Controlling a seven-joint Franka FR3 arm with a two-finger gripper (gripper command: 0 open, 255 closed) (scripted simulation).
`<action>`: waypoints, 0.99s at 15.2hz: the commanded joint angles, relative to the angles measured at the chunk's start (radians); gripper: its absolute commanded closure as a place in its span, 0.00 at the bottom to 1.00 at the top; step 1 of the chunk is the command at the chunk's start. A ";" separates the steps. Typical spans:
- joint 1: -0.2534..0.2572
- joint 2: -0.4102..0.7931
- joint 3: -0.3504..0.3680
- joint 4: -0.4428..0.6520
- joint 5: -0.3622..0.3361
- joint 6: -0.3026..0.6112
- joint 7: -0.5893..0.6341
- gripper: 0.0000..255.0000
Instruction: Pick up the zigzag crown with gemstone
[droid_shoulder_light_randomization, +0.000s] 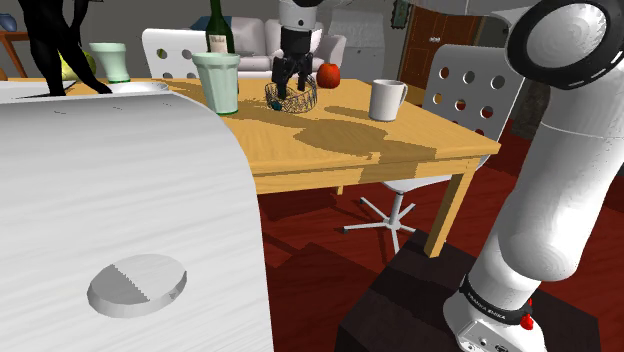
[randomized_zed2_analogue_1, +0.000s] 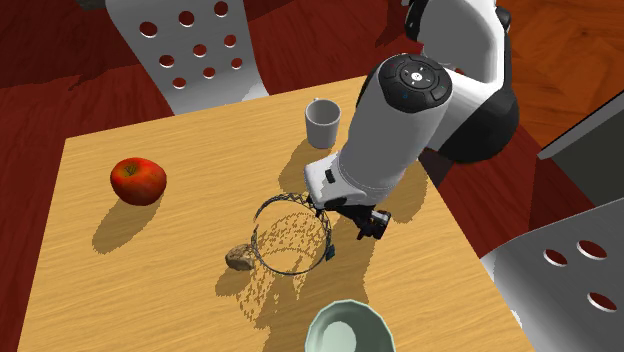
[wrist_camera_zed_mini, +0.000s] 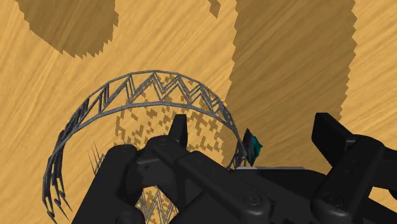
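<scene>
Gripper low over the crown on the table — jaws wide, straddling the rim beside the teal gem. Rim sits between them — not clasped.

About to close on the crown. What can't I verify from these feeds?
- Wrist view: the near rim of the crown is hidden beneath the gripper body.
- Second exterior view: the arm covers most of the gripper, so rim contact is unreadable.
- Small brownish lump by the crown: too small to identify.
- Green cup: cut off by that view's bottom edge.
</scene>
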 joint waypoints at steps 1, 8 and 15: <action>0.011 0.081 0.009 0.096 -0.007 -0.025 0.011 0.00; 0.009 0.055 0.007 -0.035 -0.005 0.079 0.015 0.00; 0.008 0.054 0.007 -0.045 -0.005 0.090 0.014 1.00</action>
